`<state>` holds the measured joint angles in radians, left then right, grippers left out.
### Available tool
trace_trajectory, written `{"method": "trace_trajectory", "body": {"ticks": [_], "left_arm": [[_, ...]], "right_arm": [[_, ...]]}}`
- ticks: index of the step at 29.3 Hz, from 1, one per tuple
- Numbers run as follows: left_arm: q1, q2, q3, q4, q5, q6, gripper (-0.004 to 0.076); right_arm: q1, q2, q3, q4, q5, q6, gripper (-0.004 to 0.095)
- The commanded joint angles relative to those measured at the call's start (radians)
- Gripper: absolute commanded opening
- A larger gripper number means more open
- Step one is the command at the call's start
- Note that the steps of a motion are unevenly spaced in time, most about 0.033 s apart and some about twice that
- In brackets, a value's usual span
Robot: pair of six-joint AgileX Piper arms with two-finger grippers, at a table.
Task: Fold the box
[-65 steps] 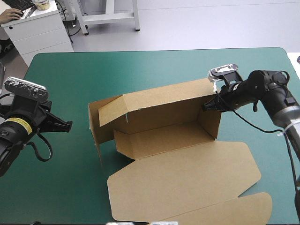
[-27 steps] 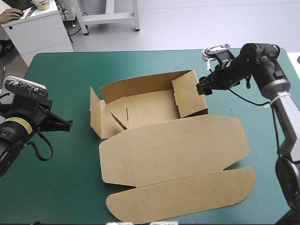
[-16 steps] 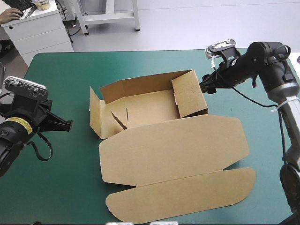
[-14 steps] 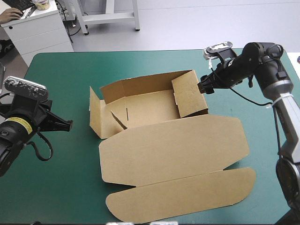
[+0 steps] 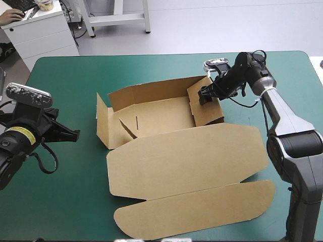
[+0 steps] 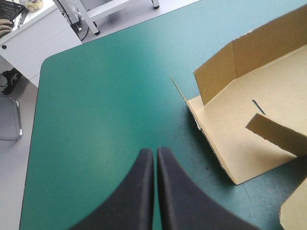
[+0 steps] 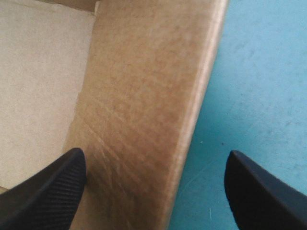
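Two-arm workspace seen from above, with both wrist views. The box [image 5: 161,116] sits near the middle of the table [image 5: 75,75], on the teal-green cover, as an open brown tray. Its back wall [image 5: 156,91] and left end wall [image 5: 103,128] are raised. The lid [image 5: 186,161] lies flat on the cover toward the table's near edge, and its long rounded flap [image 5: 202,209] lies flat beyond it, nearest that edge. Inside the tray, a small flap [image 5: 126,128] near the left end stands tilted; the left wrist view shows it [image 6: 278,134] as a slanted strip above the tray floor.

The right gripper [image 5: 203,97] is at the top edge of the right end wall [image 5: 207,108]. In its own view the gripper [image 7: 153,158] is released: the black fingers stand wide apart, with the wall [image 7: 144,96] between them. One finger is on the tray's inner side and the other is over the bare cover outside. Whether either finger touches the board cannot be told.

The left gripper [image 5: 75,133] is over the table's left part, well apart from the box. In its own view it [image 6: 154,152] is clenched, the black fingers meeting in a single point with nothing between them, directed toward the box's left end.
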<state>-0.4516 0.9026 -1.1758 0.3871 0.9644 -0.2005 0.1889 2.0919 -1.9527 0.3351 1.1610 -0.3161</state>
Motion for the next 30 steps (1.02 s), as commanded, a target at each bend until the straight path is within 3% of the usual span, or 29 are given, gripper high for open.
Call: {"method": "trace_trajectory", "body": {"ticks": [1,3,9,19,30], "left_arm": [[0.003,-0.008,-0.025,0.012,-0.055,-0.012,0.0006],[0.003,-0.008,-0.025,0.012,-0.055,-0.012,0.0006],[0.003,-0.008,-0.025,0.011,-0.052,-0.012,0.0006],[0.003,-0.008,-0.025,0.02,-0.047,-0.012,0.0006],[0.003,-0.008,-0.025,0.046,-0.047,-0.012,0.0006]], "right_arm": [[-0.002,-0.044,-0.036,0.038,-0.004,-0.012,0.0646],[-0.002,-0.044,-0.036,0.038,-0.006,-0.012,0.0519],[-0.002,-0.044,-0.036,0.038,0.005,-0.024,-0.0003],[-0.044,-0.096,-0.036,0.041,0.07,-0.03,-0.002],[-0.198,-0.376,-0.034,0.066,0.093,-0.039,-0.002]]}}
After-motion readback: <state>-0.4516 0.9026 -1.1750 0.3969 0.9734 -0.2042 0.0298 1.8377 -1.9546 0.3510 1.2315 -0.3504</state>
